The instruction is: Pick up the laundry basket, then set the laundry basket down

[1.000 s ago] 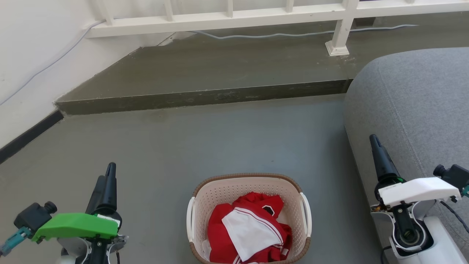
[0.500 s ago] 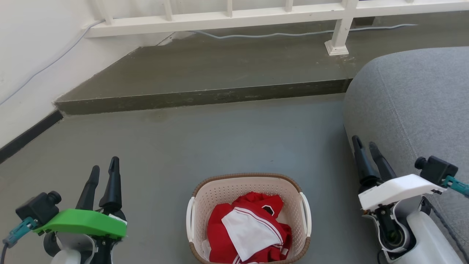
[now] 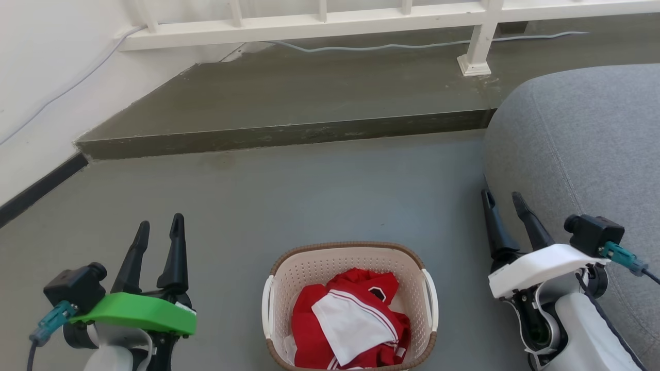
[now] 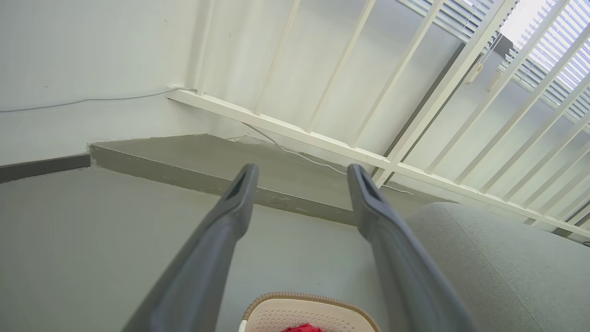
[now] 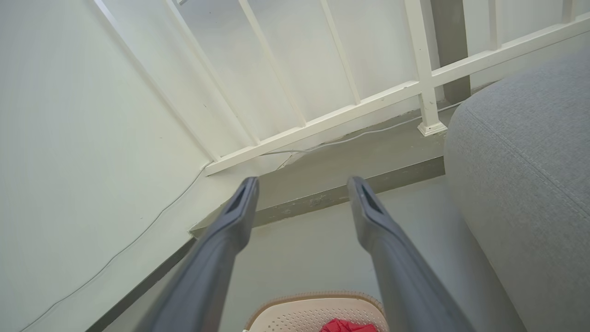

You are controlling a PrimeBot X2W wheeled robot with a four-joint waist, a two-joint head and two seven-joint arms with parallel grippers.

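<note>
A: So, how far along is the task judged to be?
B: Nothing is lifted yet. The laundry basket is seen on the floor, between the left tool and the right tool, behind where they point, touched by neither.
A: And their state?
B: Both are spread apart and empty. Grasp, lift and set-down are all left.
</note>
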